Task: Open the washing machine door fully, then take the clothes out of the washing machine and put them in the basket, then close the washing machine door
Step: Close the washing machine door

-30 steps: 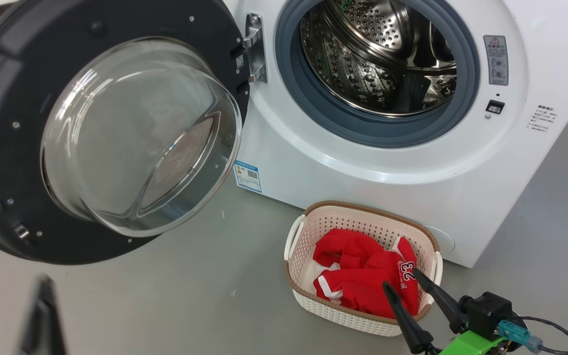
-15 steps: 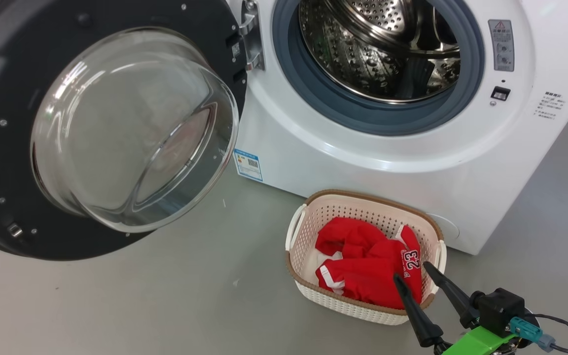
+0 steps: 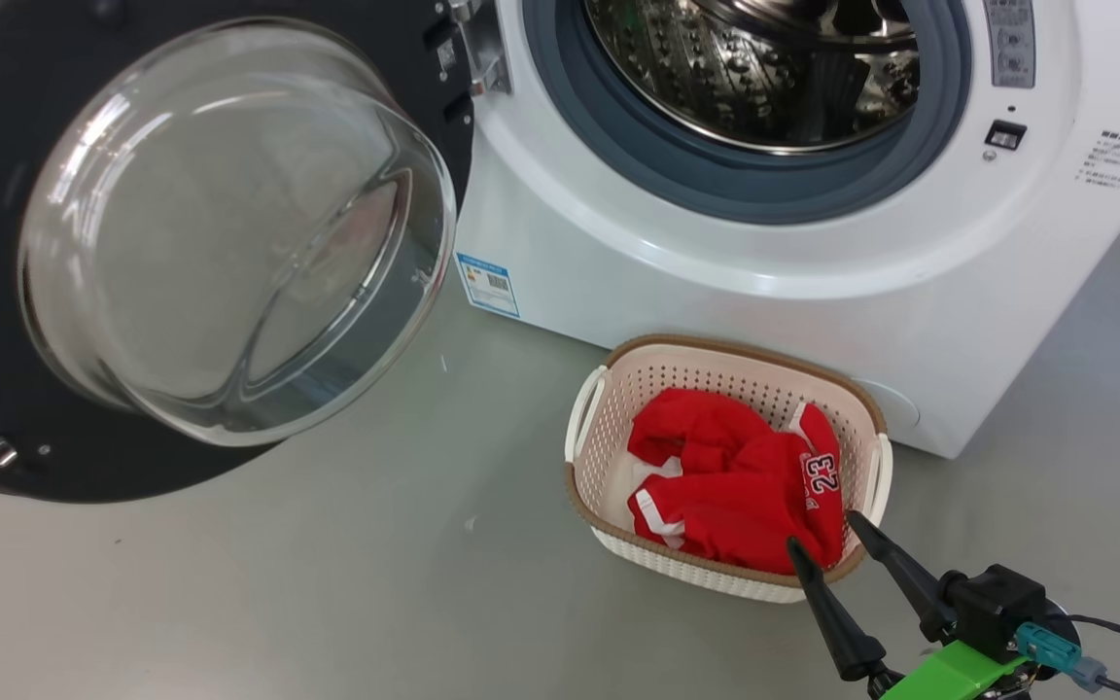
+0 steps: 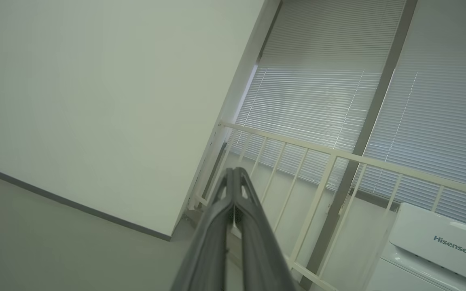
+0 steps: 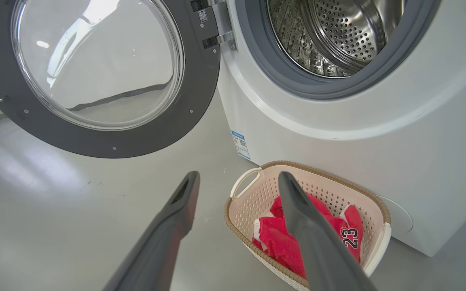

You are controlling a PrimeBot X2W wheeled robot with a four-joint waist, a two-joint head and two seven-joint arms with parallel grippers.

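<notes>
A: Logging right gripper (image 3: 822, 530) first. Spread as wide as can be, with nothing clamped between the two long, dark, tapered fingers (image 5: 168, 226). Poised over the near right corner of the basket (image 3: 745, 350), tips pointing toward the washing machine (image 3: 716, 282).

B: Touching the basket?

A: Cannot tell from the head view. Looks raised above it in the right wrist view.

B: Left gripper (image 4: 233, 171)?

A: Shut, pressed flat together, gripping nothing. Aimed away at a pale wall (image 4: 95, 89), a cream railing (image 4: 338, 155) and slatted blinds (image 4: 318, 89), beside a white Hisense appliance (image 4: 439, 242).

B: Moving on to the clothes (image 3: 735, 486).

A: Lying bunched in the basket. Soft red fabric with white trim, a white 23 (image 3: 819, 476) facing up at the right side. Basket standing on smooth grey floor (image 3: 327, 583), just in front of the machine and below the drum opening. Cream perforated plastic, rounded rectangle, brown woven-look rim, looped side handles (image 5: 244, 180).

B: Washing machine door (image 5: 95, 76)?

A: Swung wide open to the left on a metal hinge (image 3: 480, 44). Round glossy black rim (image 3: 84, 447) around a bulging clear glass bowl (image 3: 229, 233). Grey rubber seal (image 3: 745, 199) ringing a perforated steel drum (image 3: 696, 87). Small blue label (image 3: 488, 284) low on the white front.
</notes>
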